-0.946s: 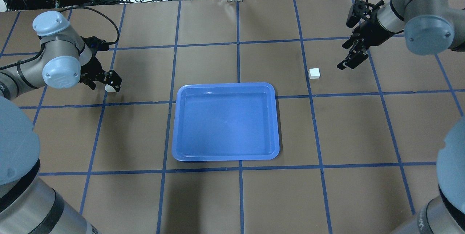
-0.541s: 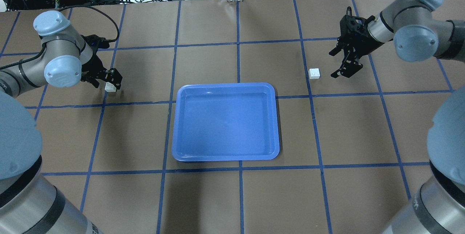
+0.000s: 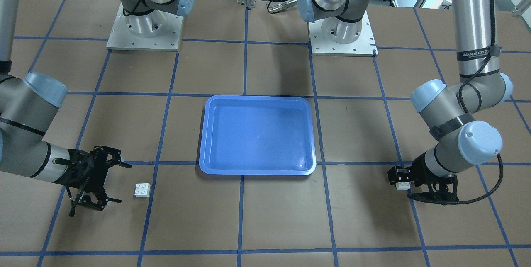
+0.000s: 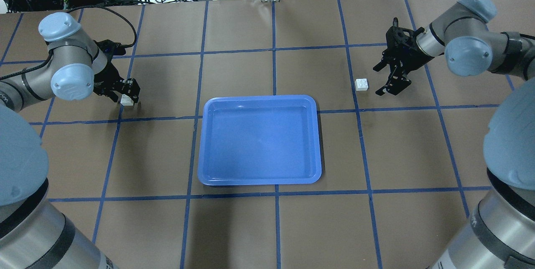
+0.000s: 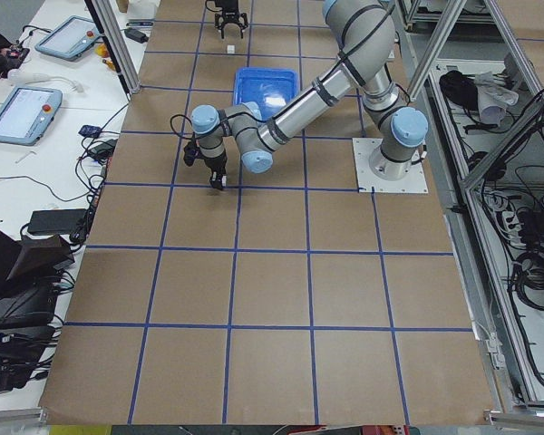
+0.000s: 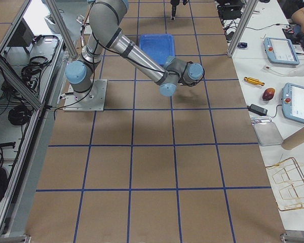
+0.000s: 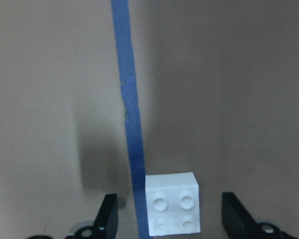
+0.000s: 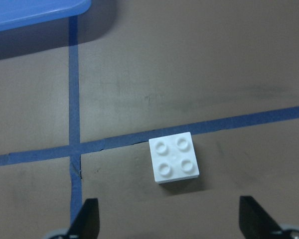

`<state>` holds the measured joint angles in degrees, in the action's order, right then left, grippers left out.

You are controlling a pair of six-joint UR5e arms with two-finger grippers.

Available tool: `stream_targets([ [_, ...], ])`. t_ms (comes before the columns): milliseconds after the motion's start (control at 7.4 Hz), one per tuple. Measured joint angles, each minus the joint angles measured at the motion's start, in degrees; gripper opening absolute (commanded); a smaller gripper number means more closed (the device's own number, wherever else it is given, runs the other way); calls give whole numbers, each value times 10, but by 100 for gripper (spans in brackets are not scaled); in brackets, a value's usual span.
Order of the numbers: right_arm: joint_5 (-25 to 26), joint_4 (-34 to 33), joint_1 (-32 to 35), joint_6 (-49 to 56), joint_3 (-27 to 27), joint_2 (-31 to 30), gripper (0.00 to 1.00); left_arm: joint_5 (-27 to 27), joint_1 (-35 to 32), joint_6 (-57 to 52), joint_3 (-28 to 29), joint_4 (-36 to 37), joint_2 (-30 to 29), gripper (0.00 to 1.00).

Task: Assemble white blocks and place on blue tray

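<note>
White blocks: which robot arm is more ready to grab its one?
Left. The left gripper is open with the left-side block between its fingers, so it probably only needs to close. The right gripper is open too, but the right-side block lies ahead of its fingers, not between them.

My hand (image 8: 168, 214) is open: its two black fingers (image 8: 87, 221) stand wide apart at the lower edge. Ahead of them, about in the middle of the gap, a small white square plastic brick (image 8: 174, 158) lies flat on the brown bench (image 8: 229, 59) with four round studs up. Its far edge touches a blue tape line (image 8: 249, 118). A rounded corner of a bright blue plastic tray (image 8: 35, 7) shows at the upper left, well apart from the brick.
</note>
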<state>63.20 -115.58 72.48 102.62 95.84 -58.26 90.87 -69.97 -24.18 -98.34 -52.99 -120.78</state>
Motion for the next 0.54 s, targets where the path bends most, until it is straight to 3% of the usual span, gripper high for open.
stream_targets([
  [405,0,-14,4,41,0,14,99,-2,0,12,0,1,2,8],
  [541,0,-15,5,52,1,15,99,-1,0,12,1,0,5,7],
])
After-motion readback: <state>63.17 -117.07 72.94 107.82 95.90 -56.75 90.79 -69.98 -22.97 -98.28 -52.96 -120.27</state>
